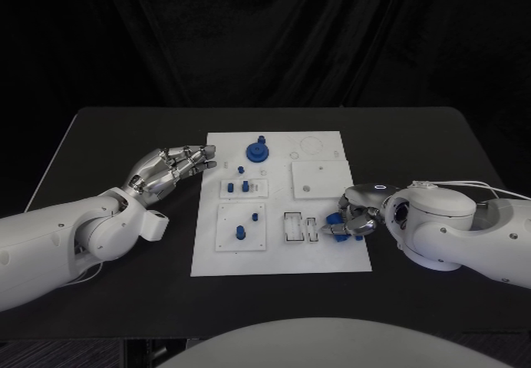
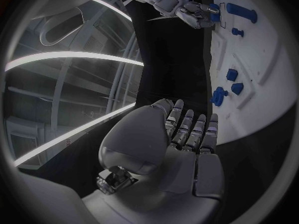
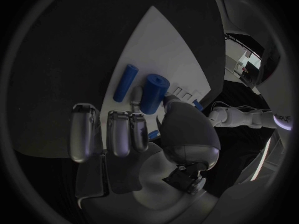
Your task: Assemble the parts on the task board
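The right hand (image 1: 345, 222) sits at the lower right edge of the task board (image 1: 277, 261) in the head view, and its curled fingers cover the spot under them. A bit of blue peeks out between them, but whether the hand pinches it or just touches it is too hard to tell. In the right wrist view the thumb lies next to a fat blue cylinder (image 3: 153, 93), with a thin blue rod (image 3: 125, 82) beside it; a grip cannot be made out there either.

The left hand (image 1: 172, 169) floats at the left of the frame, just off the board's upper left corner, fingers stretched out side by side and holding nothing.

The board is a white plate in the middle of the black table (image 1: 122, 130). A blue gear piece (image 1: 258, 151) stands near its top. Small blue pegs (image 1: 237, 186) sit in a square below it, and two more blue parts (image 1: 245, 225) stand in a lower square.
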`<state>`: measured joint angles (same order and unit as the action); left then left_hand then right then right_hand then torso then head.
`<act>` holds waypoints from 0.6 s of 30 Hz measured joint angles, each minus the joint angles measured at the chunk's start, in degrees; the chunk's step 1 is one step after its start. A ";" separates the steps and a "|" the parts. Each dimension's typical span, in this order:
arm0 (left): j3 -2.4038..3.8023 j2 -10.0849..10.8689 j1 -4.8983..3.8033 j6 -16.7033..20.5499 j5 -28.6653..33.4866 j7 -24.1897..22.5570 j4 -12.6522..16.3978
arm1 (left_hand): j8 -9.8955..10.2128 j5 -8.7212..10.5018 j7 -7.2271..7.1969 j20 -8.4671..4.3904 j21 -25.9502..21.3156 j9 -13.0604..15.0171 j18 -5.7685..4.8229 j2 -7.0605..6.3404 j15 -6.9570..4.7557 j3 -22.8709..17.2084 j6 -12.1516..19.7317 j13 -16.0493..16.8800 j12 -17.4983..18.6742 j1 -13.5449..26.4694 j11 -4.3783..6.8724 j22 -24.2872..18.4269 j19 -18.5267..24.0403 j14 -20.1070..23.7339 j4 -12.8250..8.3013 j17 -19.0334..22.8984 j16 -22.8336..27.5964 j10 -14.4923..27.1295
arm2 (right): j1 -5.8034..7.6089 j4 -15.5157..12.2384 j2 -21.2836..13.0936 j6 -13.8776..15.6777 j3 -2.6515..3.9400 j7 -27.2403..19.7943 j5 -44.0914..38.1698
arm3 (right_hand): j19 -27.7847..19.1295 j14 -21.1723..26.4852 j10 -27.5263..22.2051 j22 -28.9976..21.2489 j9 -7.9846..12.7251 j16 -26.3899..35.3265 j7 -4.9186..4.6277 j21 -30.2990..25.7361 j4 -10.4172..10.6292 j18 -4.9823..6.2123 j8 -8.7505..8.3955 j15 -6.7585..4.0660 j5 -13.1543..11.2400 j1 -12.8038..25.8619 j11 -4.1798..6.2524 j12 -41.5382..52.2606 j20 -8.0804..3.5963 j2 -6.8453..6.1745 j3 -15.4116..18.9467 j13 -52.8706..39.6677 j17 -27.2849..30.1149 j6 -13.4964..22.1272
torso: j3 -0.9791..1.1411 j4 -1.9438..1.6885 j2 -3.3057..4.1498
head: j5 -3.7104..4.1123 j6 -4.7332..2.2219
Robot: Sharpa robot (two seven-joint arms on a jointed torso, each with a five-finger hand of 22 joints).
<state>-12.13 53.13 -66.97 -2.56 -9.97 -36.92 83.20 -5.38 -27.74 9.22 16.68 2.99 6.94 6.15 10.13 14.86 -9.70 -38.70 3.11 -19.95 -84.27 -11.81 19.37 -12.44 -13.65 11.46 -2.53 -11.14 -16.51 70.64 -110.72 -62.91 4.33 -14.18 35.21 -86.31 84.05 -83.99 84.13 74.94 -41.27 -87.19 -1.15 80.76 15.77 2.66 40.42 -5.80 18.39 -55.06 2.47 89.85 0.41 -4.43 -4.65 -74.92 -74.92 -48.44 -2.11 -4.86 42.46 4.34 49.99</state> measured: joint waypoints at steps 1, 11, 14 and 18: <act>0.00 0.00 0.00 -0.06 0.00 0.05 -0.01 | 0.00 0.00 0.00 0.00 0.00 0.00 0.00 0.00 0.10 -0.15 0.00 0.00 0.00 0.00 0.00 0.00 0.00 -0.10 -0.01 -0.01 -0.11 0.00 | 0.00 0.00 0.08 -0.07 0.06 0.02 0.31 | 0.00 0.00 -0.16 0.00 -0.38 0.00 -0.04 0.00 -0.66 0.00 -0.15 0.00 1.74 -1.49 0.16 0.00 0.00 0.09 -0.66 0.00 0.00 -0.04 | 0.00 0.00 0.00 | -0.01 0.00; -0.01 0.00 0.00 -0.58 0.00 0.39 -0.02 | 0.00 0.00 0.00 0.00 0.00 0.00 0.00 0.00 0.10 -0.14 0.00 0.00 0.00 0.00 0.00 0.00 0.00 -0.10 0.00 -0.01 -0.12 0.00 | 0.05 0.21 0.49 1.22 0.18 -0.73 4.23 | -0.06 -0.04 -0.19 -0.01 -2.53 0.00 0.22 0.03 -2.41 0.01 -1.21 -0.75 19.31 -7.36 0.82 0.00 -0.76 -1.54 -3.41 0.00 0.00 -0.82 | 0.00 0.00 0.00 | -0.02 0.00; -0.01 0.00 0.00 -0.69 0.00 0.46 -0.02 | 0.00 0.00 0.00 0.00 0.00 0.00 0.00 0.00 0.10 -0.14 0.00 0.00 0.00 0.00 0.00 0.00 0.00 -0.10 0.00 -0.01 -0.11 0.00 | 0.03 0.20 0.48 2.46 0.10 -1.42 5.86 | 0.01 0.13 -0.09 -0.01 -3.05 0.00 0.23 0.23 -1.87 0.01 -1.30 -0.92 23.31 -7.71 1.13 0.00 -0.82 -1.89 -3.95 0.01 0.01 -0.82 | 0.00 0.00 0.01 | -0.02 0.00; 0.00 0.00 0.00 -0.80 0.00 0.54 0.00 | 0.00 0.00 0.00 0.00 0.00 0.00 0.00 0.00 0.09 -0.14 0.00 0.00 0.00 0.00 0.00 0.01 0.00 -0.09 0.00 0.00 -0.12 0.00 | -0.16 -0.11 0.39 4.93 -0.10 -2.72 8.85 | 0.00 -0.07 -0.09 -0.01 -3.23 0.00 0.25 0.51 -1.05 0.01 -1.19 -1.12 26.69 -7.71 1.13 0.00 -0.82 -1.90 -4.77 0.01 0.01 -0.80 | 0.01 0.00 0.01 | -0.12 0.00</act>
<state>-12.12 53.13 -66.97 -3.36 -9.97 -36.38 83.20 -5.38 -27.74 9.22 16.68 2.99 6.94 6.15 10.13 14.95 -9.83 -38.70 3.11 -19.95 -84.28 -11.81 19.38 -12.44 -13.74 11.46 -2.53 -11.26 -16.51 70.48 -110.83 -62.52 9.26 -14.28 32.49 -77.46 84.05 -84.06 84.04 74.93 -44.51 -87.19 -0.91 81.27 14.71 2.67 39.23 -6.92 45.08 -62.78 3.59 89.85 -0.42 -6.33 -9.42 -74.91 -74.92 -49.24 -2.10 -4.86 42.47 4.22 49.99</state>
